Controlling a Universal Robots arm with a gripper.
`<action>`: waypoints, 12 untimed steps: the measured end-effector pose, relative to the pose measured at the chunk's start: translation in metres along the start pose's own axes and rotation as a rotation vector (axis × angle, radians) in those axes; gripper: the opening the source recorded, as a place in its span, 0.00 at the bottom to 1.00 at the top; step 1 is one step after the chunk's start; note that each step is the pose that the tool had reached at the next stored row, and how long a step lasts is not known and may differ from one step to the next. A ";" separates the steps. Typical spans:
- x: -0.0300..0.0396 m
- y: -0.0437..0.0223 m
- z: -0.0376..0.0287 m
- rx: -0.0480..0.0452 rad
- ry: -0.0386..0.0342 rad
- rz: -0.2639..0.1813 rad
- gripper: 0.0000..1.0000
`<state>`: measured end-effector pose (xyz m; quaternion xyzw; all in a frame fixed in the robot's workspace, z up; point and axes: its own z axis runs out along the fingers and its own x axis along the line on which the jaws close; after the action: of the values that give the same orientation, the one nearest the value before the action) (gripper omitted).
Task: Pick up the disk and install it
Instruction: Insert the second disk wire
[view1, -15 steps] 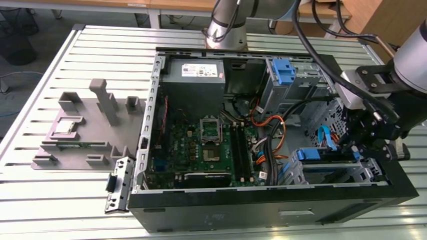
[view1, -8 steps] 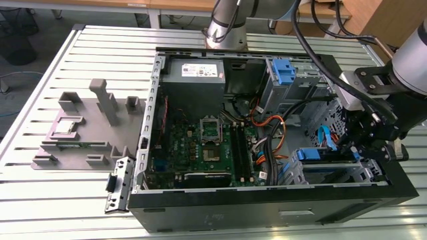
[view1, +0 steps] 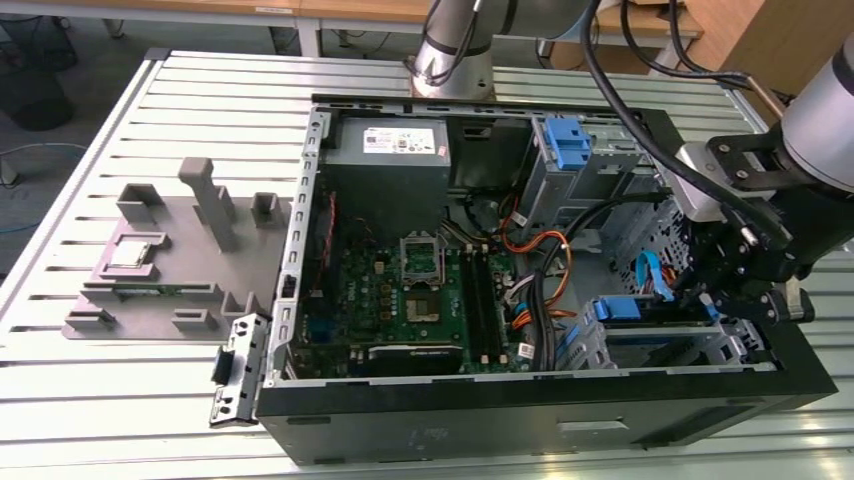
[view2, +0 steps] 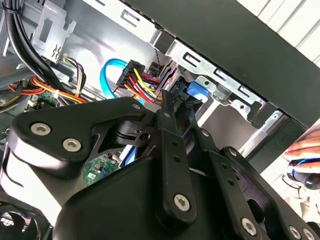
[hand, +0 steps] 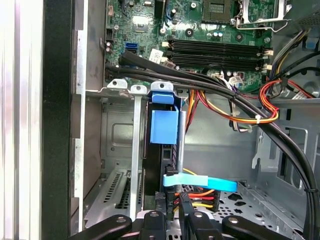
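The disk (hand: 161, 162) sits edge-on in the lower metal drive cage (hand: 135, 150) of the open computer case, and its blue carrier (hand: 164, 125) shows at the cage mouth. In the exterior view the blue carrier (view1: 625, 308) lies in the cage at the case's near right corner. My gripper (view1: 714, 300) hangs just to the exterior view's right of that cage, over the power and data plugs. In both wrist views its black fingers (view2: 167, 117) stand close together with nothing between them. The gripper (hand: 175, 217) is close to the plug end of the disk; I cannot tell if it touches.
A light-blue data cable (hand: 200, 182) and red-yellow power wires (hand: 200, 200) cross behind the disk. Thick black cables (hand: 240, 107) run over the motherboard (view1: 427, 290). A tall blue latch (view1: 567, 140) stands at the upper bay. A grey fixture (view1: 174, 260) lies left of the case. A person's fingers (view2: 302, 147) rest outside it.
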<state>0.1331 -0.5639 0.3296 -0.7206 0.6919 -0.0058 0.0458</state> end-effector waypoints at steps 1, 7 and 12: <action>0.0000 0.0000 0.0000 0.0000 0.0000 0.000 0.24; 0.0000 0.0002 0.0001 0.0000 -0.0001 0.000 0.24; 0.0000 0.0003 0.0001 0.0000 0.0000 0.000 0.18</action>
<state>0.1328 -0.5638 0.3295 -0.7205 0.6919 -0.0058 0.0458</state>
